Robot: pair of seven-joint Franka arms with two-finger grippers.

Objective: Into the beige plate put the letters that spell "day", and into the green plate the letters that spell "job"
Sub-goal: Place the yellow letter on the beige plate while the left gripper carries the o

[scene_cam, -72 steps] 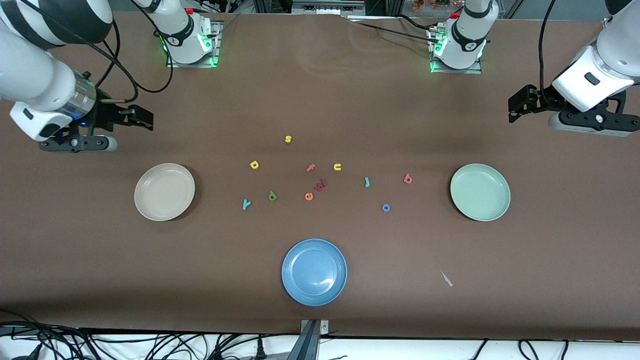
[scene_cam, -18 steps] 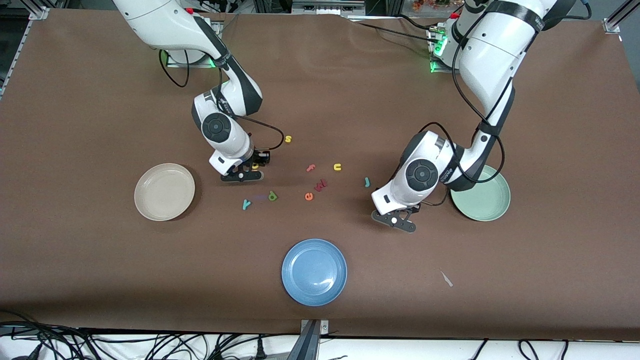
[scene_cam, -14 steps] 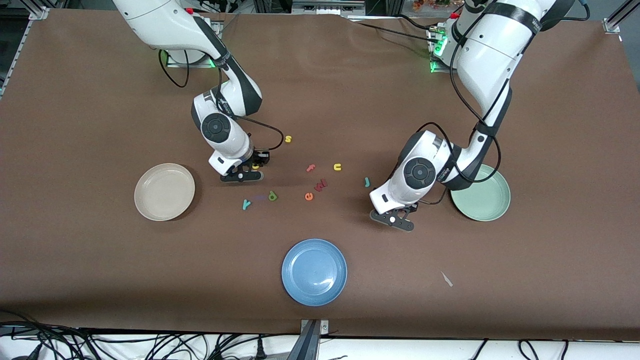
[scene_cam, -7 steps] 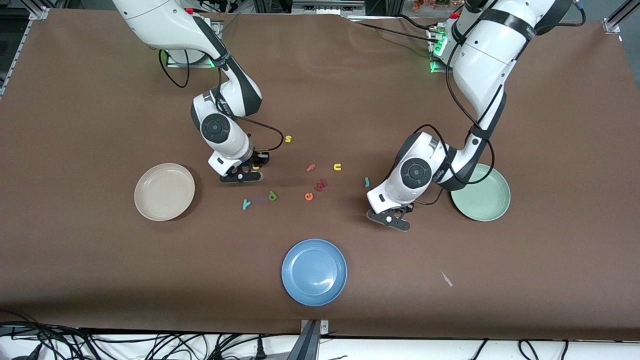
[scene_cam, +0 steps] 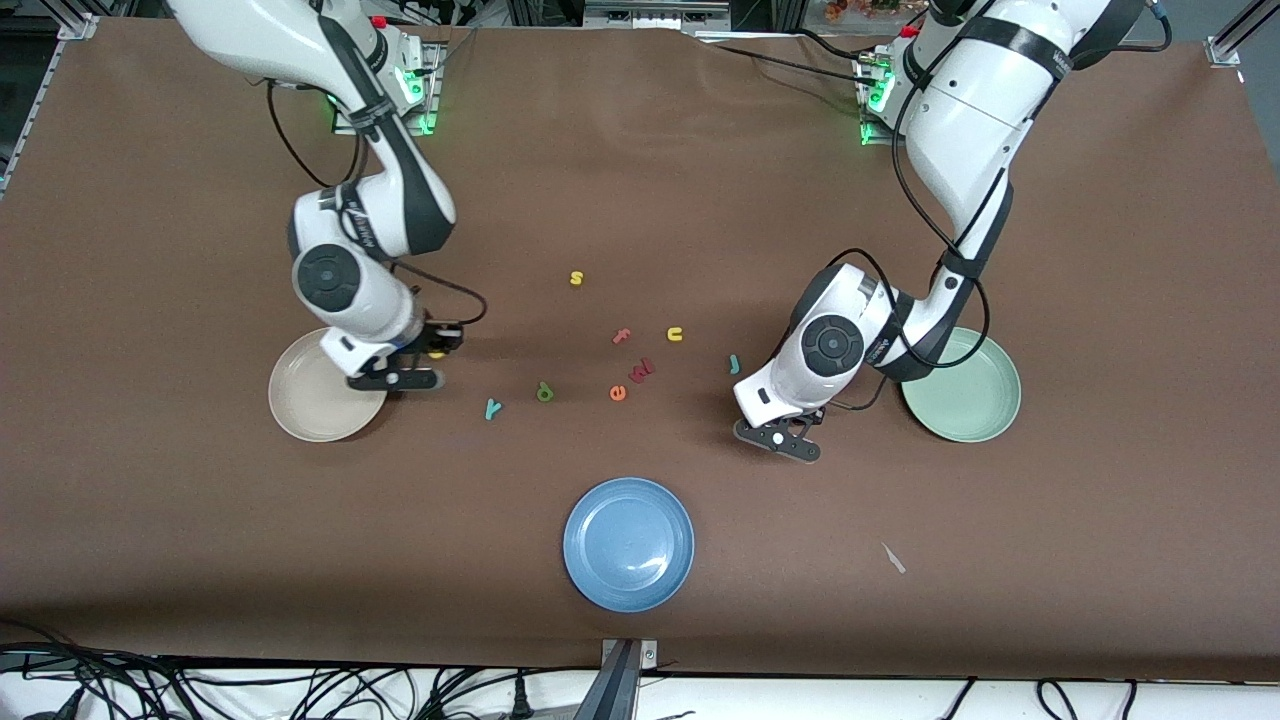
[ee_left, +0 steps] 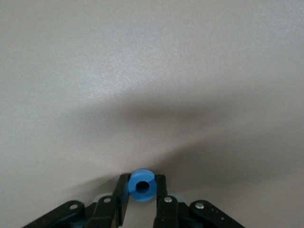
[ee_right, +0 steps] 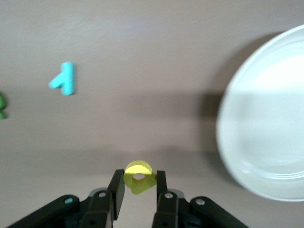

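Around the blue plate point(scene_cam: 628, 543) lie spare letters, none blocking me. My right gripper point(ee_right: 138, 186) pinches the yellow letter point(ee_right: 138, 176) beside the beige plate point(scene_cam: 300, 412). My left gripper point(ee_left: 141, 197) is closed on the blue o point(ee_left: 141, 185), near the green plate point(scene_cam: 965, 400).

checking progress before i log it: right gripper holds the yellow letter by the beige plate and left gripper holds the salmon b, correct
One slip: the left gripper is shut on the blue o, not the salmon b, as the left wrist view shows. The rest stands: the right gripper holds the yellow letter by the beige plate.
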